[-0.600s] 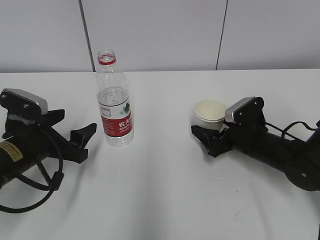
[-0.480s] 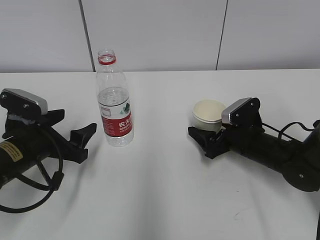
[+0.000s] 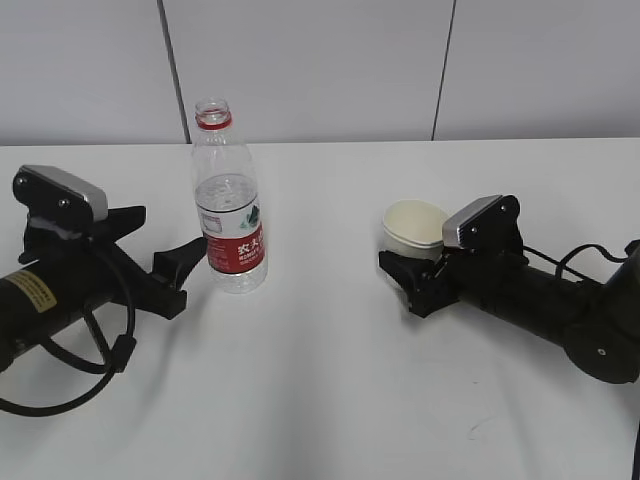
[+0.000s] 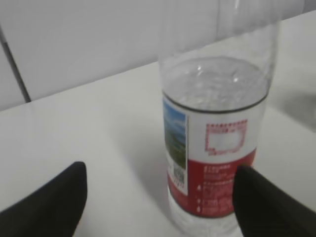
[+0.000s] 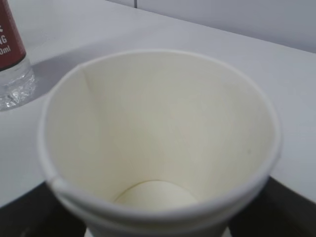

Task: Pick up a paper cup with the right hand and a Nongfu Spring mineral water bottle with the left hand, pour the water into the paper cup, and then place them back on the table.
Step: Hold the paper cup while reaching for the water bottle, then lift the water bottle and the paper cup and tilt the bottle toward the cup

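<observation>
The Nongfu Spring bottle stands upright and uncapped on the white table, its water reaching just above the red-and-white label. My left gripper with the yellow sticker is raised beside it, open. In the left wrist view the bottle stands just ahead, close to the right fingertip. My right gripper is shut on the paper cup, which leans slightly. In the right wrist view the empty cup fills the frame, its rim kinked at the left.
A grey panelled wall runs behind the table's back edge. The bottle's base shows at the far left of the right wrist view. A black cable loops under the left arm.
</observation>
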### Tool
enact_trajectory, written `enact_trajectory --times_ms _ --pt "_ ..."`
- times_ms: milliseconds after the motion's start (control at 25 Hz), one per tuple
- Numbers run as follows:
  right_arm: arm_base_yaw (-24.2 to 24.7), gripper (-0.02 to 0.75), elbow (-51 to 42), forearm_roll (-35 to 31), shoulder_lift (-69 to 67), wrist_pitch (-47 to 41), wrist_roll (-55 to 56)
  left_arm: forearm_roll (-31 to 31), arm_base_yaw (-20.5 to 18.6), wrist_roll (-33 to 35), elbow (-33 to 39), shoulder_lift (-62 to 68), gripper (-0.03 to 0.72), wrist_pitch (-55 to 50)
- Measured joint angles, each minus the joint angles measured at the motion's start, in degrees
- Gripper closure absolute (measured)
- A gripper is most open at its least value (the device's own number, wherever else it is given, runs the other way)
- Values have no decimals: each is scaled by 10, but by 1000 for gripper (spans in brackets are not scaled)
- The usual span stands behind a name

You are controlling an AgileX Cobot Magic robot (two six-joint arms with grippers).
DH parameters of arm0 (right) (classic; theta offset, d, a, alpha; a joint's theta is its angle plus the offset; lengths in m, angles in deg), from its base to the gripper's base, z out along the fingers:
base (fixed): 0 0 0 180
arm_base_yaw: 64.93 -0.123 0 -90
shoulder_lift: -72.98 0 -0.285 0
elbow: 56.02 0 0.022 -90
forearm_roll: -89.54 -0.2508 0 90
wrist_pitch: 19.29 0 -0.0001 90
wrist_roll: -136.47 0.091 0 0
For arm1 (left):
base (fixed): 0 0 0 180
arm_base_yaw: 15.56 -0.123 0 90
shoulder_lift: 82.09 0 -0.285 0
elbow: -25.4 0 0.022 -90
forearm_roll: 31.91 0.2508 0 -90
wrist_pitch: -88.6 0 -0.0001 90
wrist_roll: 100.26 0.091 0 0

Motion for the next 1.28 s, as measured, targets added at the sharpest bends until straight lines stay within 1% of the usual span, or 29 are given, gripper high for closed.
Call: enact_trajectory --times_ms 80,280,480,640,760,960,1280 --pt "0 196 0 -1 0 0 4 11 0 0 -14 0 133 1" --pt "0 196 0 -1 0 1 16 15 0 -1 -35 4 132 1" --pt "0 197 0 -1 0 1 18 44 0 -12 -60 37 92 2" --pt "0 197 0 -1 0 1 19 50 0 -18 -87 72 90 3" --pt "0 199 0 -1 0 1 21 62 0 -43 -109 89 90 3" --pt "0 200 0 -1 0 1 23 112 0 -94 -139 111 90 1" --pt "0 200 1 -1 0 1 24 123 0 -112 -170 121 91 0"
